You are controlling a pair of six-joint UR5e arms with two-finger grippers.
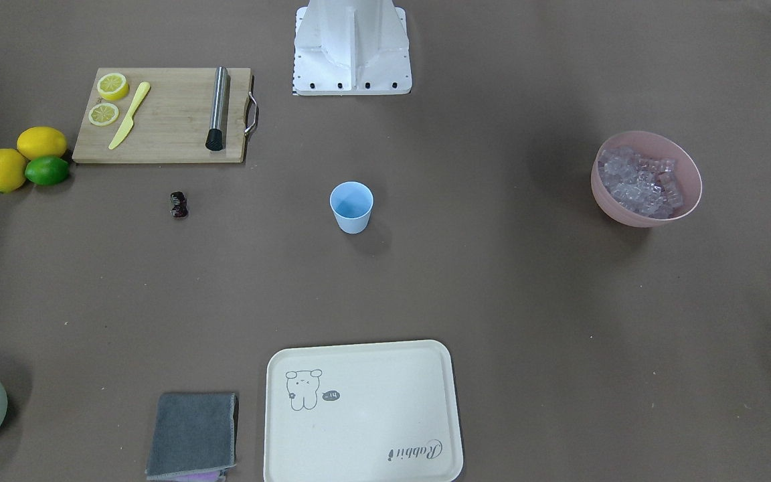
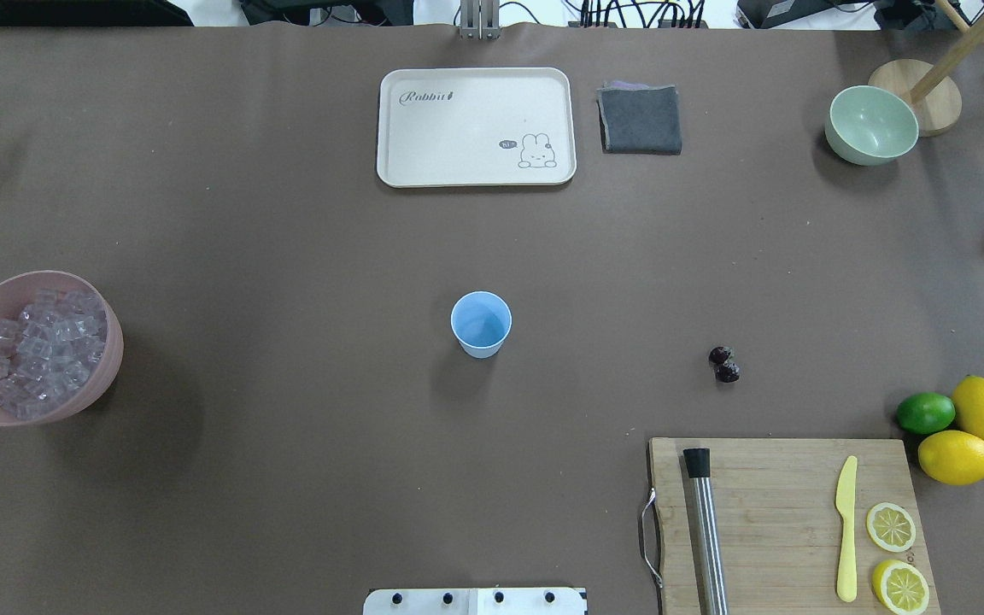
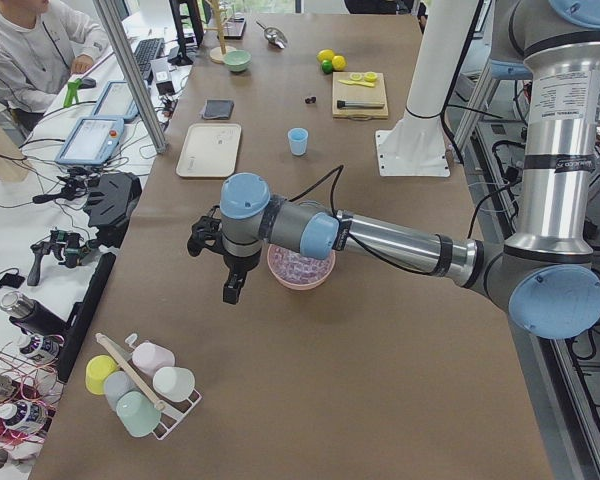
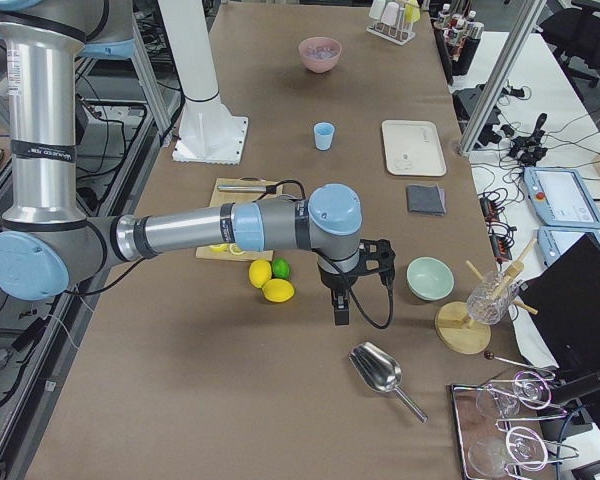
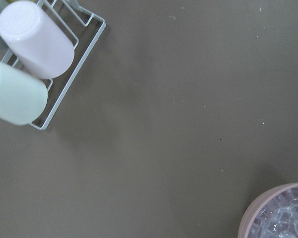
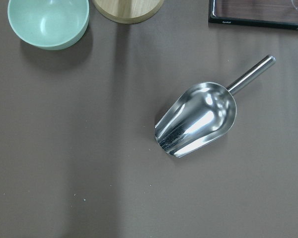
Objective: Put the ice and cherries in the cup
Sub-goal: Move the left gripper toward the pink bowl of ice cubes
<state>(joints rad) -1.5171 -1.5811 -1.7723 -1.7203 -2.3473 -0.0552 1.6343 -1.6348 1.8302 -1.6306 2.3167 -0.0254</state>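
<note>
In the front-facing view the small light-blue plastic tumbler cup (image 1: 351, 207) stands upright, mouth up, at the middle of the brown-covered table (image 1: 492, 301). The dark red glossy cherries (image 1: 179, 205) lie on the bare cover well apart from it, toward the robot's right, near the wooden cutting board (image 1: 164, 117). The clear ice cubes (image 1: 640, 184) are heaped in the round pink bowl (image 1: 616, 209) far out on the robot's left. From overhead, a cream rectangular tray (image 2: 475, 128) lies beyond the cup, with a folded grey cloth (image 2: 640, 120) beside it. In the exterior left view the near arm reaches over the table and the left gripper (image 3: 232, 288) hangs pointing down just beside the pink bowl; whether its claw is released or clenched cannot be told. In the exterior right view the right gripper (image 4: 340, 310) hangs between the yellow lemons (image 4: 270, 282) and the pale green bowl (image 4: 430, 278); its claw's state cannot be told either. The left wrist view shows a white wire rack (image 5: 84, 47) holding upturned pastel cups, with the pink bowl's rim in the lower right corner. The right wrist view shows a shiny steel scoop (image 6: 196, 121) lying on the table.
</note>
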